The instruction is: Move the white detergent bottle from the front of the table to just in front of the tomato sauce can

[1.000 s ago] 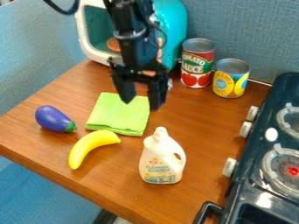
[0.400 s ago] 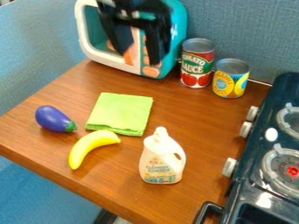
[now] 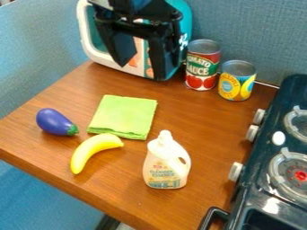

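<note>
At the back of the table [image 3: 207, 130], the microwave [image 3: 185, 20] stands turned, likely so its front faces outward. Before it hangs the gripper [image 3: 142, 71], spread wide, empty. Nearer lies the cloth [image 3: 123, 116], probably folded for neatness, the banana [image 3: 91, 150] just beside.

Blue panels [image 3: 258, 36] stand behind a wooden tabletop [image 3: 203, 121].

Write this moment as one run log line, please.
gripper: open, empty, before toy microwave | green cloth: flat on table | banana, eggplant: near cloth | white bottle: upright | red can, yellow can: upright
</note>
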Robot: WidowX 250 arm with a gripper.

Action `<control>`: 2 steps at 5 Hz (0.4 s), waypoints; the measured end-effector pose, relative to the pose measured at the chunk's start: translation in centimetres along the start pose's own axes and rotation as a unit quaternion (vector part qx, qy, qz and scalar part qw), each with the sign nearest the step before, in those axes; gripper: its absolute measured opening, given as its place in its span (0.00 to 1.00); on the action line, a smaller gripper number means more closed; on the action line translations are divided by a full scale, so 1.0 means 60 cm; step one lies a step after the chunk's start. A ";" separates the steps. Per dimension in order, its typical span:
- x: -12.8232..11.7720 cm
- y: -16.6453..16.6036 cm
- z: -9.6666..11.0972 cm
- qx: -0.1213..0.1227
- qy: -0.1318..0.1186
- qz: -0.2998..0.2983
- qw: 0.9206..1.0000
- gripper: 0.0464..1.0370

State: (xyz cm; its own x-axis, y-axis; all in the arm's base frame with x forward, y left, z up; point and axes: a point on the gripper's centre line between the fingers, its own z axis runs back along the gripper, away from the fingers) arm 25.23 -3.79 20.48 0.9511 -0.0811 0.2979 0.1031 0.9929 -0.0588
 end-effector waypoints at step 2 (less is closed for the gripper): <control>-0.026 -0.030 -0.101 0.018 0.073 -0.009 0.997 0.96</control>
State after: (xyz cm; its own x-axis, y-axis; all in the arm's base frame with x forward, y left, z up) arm 25.31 -5.97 14.37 0.9819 -0.1074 0.1562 0.1117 0.9936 -0.0190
